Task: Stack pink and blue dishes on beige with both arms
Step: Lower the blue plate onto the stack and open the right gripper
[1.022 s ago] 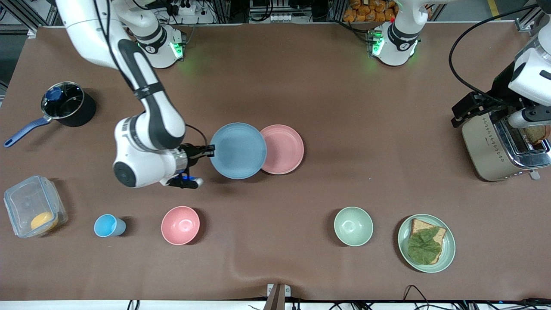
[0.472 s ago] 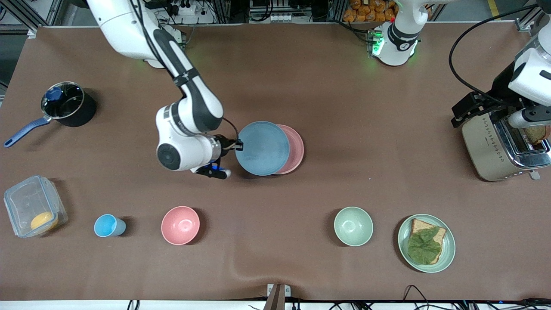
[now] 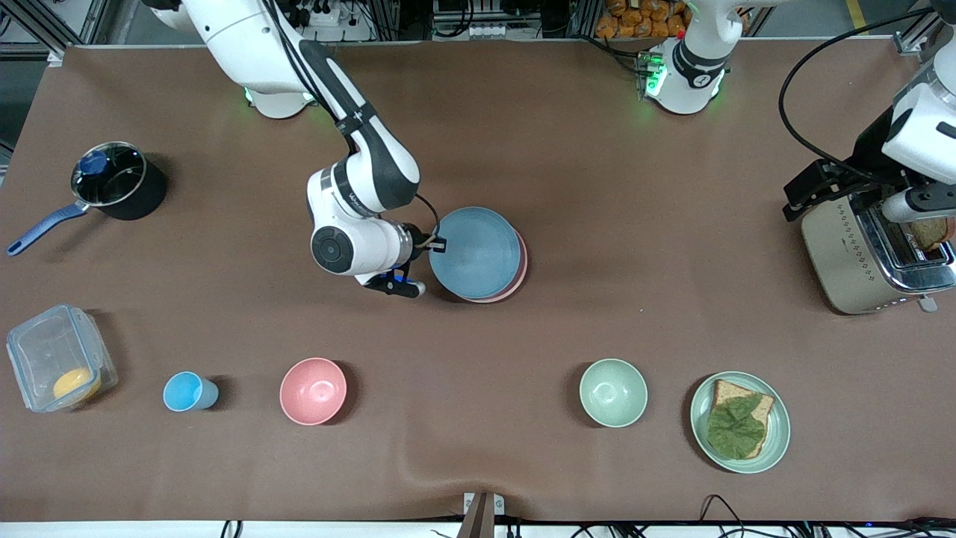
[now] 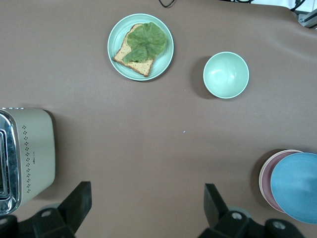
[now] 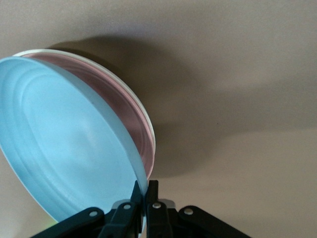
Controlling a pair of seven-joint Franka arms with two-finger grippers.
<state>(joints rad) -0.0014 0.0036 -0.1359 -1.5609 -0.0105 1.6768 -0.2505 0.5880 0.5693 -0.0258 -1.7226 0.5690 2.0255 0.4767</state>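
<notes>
My right gripper point(image 3: 437, 243) is shut on the rim of the light blue plate point(image 3: 478, 252). It holds the plate tilted just above the pink plate point(image 3: 520, 270), covering all but a thin crescent of it. In the right wrist view the fingertips point(image 5: 146, 191) pinch the blue plate point(image 5: 69, 144) at its edge, and the pink plate point(image 5: 131, 116) lies under it. A thin cream edge point(image 5: 148, 130) shows beneath the pink rim; the rest of the beige plate is hidden. My left gripper point(image 4: 147, 203) waits open, high over the table beside the toaster.
The toaster point(image 3: 874, 254) stands at the left arm's end. A green bowl point(image 3: 613, 392), a green plate with bread point(image 3: 739, 422), a pink bowl point(image 3: 313, 391) and a blue cup point(image 3: 188, 391) line the near edge. A pot point(image 3: 116, 179) and a plastic box point(image 3: 60, 357) sit at the right arm's end.
My right arm has carried the blue plate from beside the pink plate to over it, toward the left arm's end. The left arm has not moved.
</notes>
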